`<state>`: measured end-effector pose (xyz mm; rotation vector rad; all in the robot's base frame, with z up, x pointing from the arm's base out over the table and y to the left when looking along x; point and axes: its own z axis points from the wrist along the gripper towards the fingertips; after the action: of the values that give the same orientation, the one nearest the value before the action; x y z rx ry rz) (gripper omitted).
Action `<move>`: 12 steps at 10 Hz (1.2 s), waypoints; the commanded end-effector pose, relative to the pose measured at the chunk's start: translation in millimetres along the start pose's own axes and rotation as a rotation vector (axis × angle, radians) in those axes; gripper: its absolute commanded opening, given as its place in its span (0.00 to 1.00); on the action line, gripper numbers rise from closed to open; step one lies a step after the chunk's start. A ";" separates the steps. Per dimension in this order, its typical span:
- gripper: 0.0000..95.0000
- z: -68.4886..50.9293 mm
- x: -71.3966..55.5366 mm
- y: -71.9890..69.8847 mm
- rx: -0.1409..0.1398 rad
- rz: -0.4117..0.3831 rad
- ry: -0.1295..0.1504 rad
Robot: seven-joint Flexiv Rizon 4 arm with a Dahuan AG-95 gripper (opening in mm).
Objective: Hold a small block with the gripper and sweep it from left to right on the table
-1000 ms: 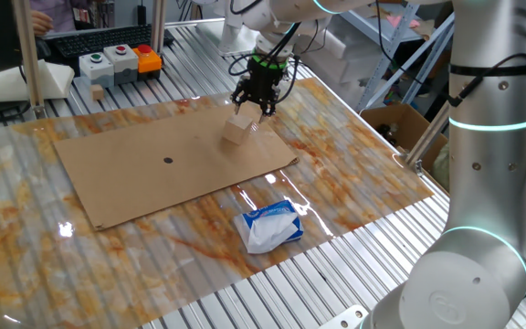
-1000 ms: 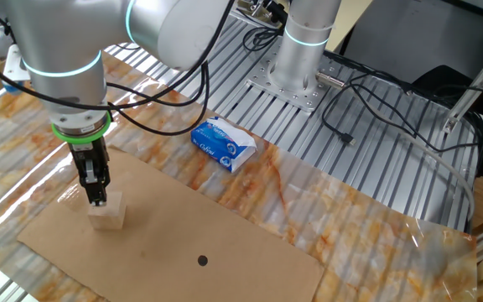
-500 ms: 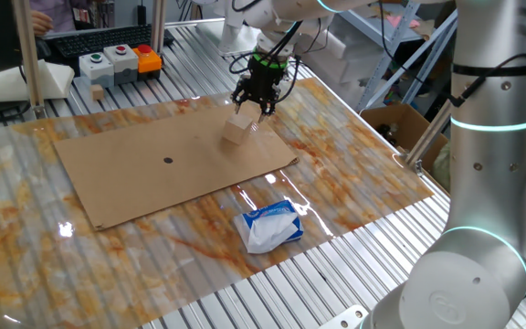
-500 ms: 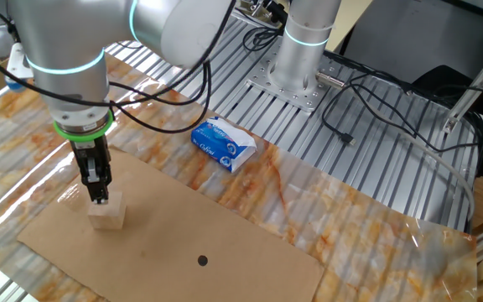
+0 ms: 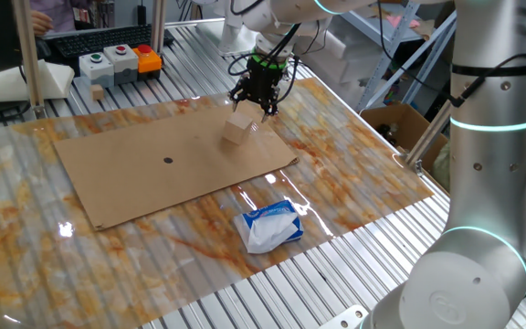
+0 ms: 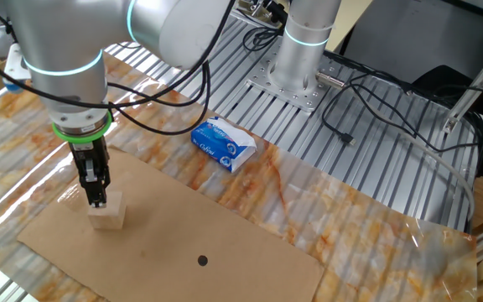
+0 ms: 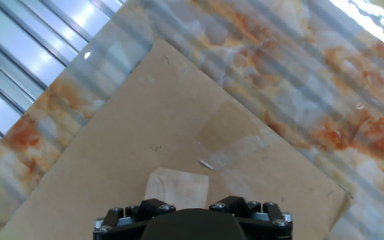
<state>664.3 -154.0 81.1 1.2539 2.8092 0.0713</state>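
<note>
The small block (image 5: 236, 132), a pale tan wooden cube, rests on the brown cardboard sheet (image 5: 153, 164) near its far right corner. It also shows in the other fixed view (image 6: 107, 216) and at the bottom of the hand view (image 7: 177, 188). The gripper (image 5: 255, 107), a black claw under a green ring, hangs straight over the block with its jaws spread and its tips just above the block's top. Seen edge-on in the other fixed view, the gripper (image 6: 97, 200) looks narrow. The hand view shows the gripper's body (image 7: 192, 223) and jaws. The marbled table (image 5: 363, 174) lies under the sheet.
A white-and-blue tissue pack (image 5: 269, 226) lies on the table in front of the sheet, also in the other fixed view (image 6: 223, 144). A button box (image 5: 117, 62) stands at the back left. A cardboard box (image 5: 395, 123) sits off the right edge. The arm's base (image 6: 304, 50) stands at the front right.
The gripper has stayed just above the block. The block has stayed where it was on the cardboard.
</note>
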 end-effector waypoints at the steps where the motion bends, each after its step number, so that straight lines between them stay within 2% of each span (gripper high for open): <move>1: 0.80 0.3 -0.7 0.7 0.001 0.000 0.005; 3: 0.80 0.3 -0.7 0.7 0.000 0.004 0.004; 5: 0.80 0.3 -0.7 0.7 -0.004 0.065 -0.004; 6: 1.00 0.3 -0.7 0.7 -0.002 0.063 -0.004; 10: 1.00 0.3 -0.7 0.7 -0.004 0.037 0.018; 11: 1.00 0.3 -0.7 0.7 -0.004 0.034 0.020; 12: 1.00 0.3 -0.7 0.7 0.003 0.046 0.011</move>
<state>667.8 -154.1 80.1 1.3137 2.8027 0.0920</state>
